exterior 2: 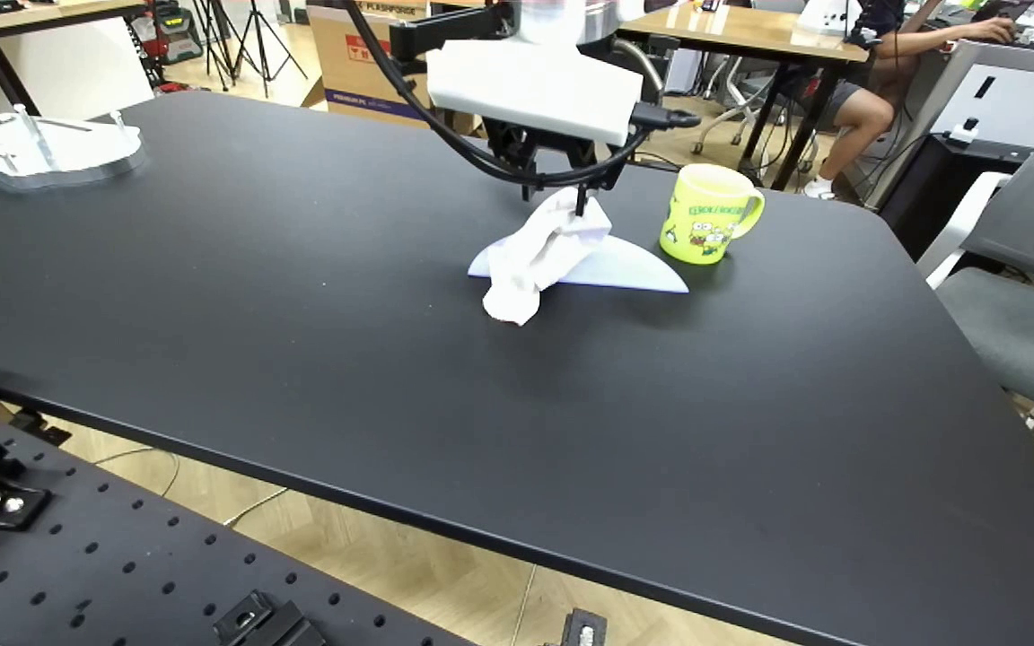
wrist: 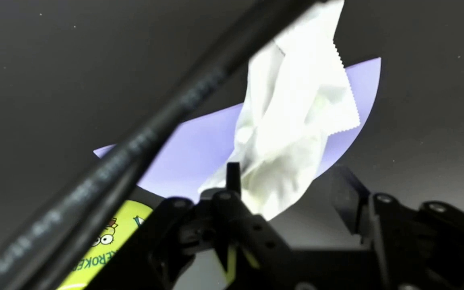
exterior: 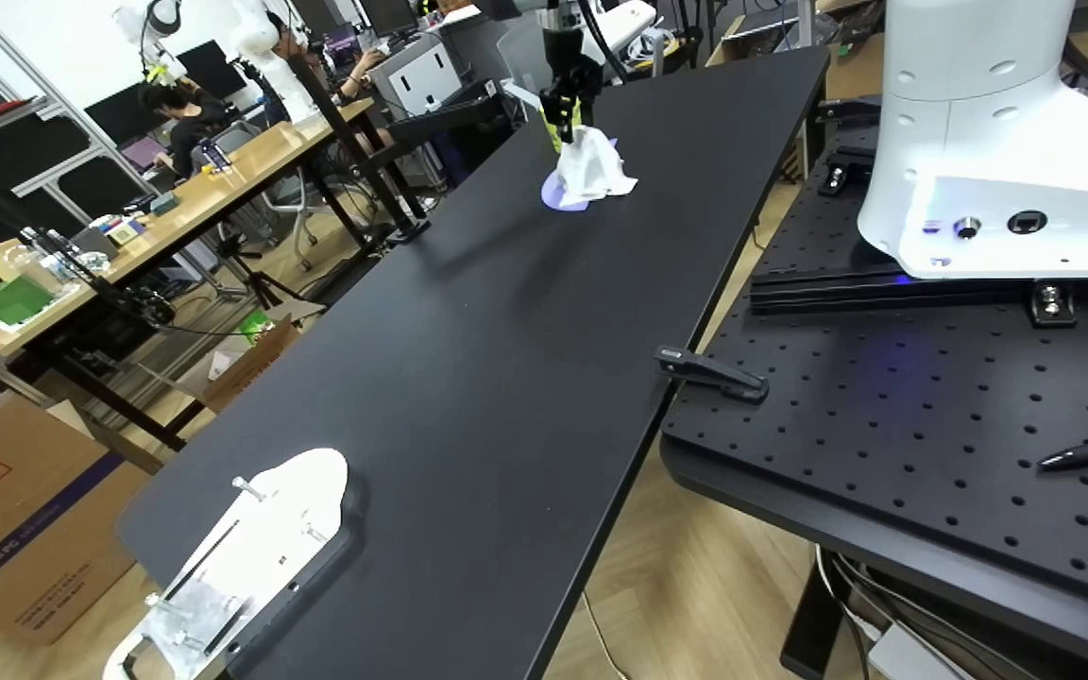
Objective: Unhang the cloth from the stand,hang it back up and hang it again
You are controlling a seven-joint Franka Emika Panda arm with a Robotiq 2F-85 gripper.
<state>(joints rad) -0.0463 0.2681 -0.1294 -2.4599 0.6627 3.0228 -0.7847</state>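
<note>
In an exterior view, looking slantwise along the worktop (exterior: 506, 378), heavily tilted, well apart from the cloth (exterior: 591, 170). In an exterior view, looking down across the worktop from nearer the cloth, toward the mug (exterior 2: 701, 220) beside it. In the wrist view, facing down close above the cloth, past the fingers (wrist: 233, 177). Sharing cloth, mug and worktop across all three, and the white board (exterior: 270, 529), well apart from the cloth, across both exterior views.

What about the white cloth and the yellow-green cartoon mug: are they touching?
Apart: in an exterior view, black tabletop shows between the white cloth and the yellow-green cartoon mug.
</note>
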